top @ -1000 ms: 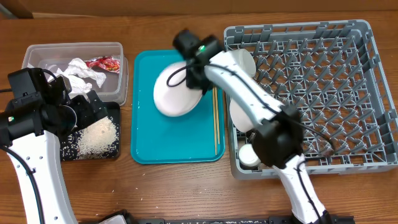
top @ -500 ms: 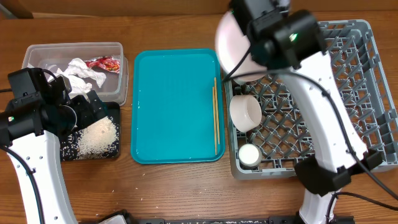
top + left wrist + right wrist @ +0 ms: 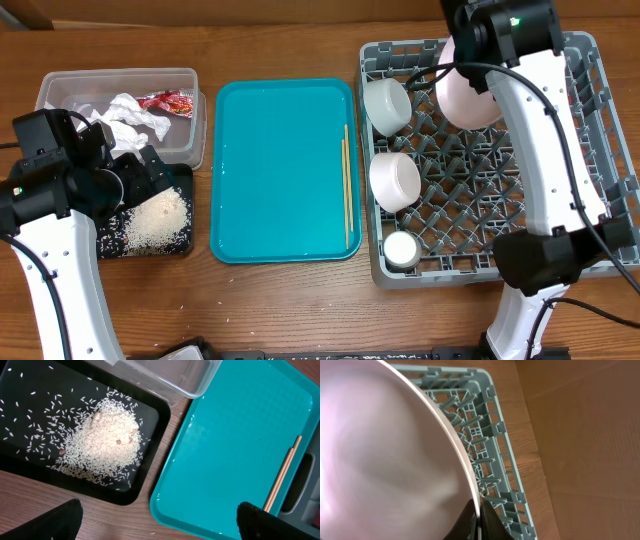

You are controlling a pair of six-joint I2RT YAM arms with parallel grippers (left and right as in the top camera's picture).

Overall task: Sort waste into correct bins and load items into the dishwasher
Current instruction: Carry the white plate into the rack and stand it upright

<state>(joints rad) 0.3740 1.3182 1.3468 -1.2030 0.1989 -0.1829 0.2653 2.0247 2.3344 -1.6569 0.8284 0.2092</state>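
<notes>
White shells and black joint housings cover the left arm [image 3: 60, 270] and right arm [image 3: 545, 140]. Thin black cables [image 3: 572, 170] trail along both.

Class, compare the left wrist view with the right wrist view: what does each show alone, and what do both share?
Left wrist only: rice on the black tray, tub corner, teal tray, chopsticks. Right wrist only: the plate, rim pinched by the right hand. Both: table and rack, only its edge in the left.

Bowl [image 3: 386, 103] close beside plate [image 3: 465, 100], among rack pegs [image 3: 545, 130]
</notes>
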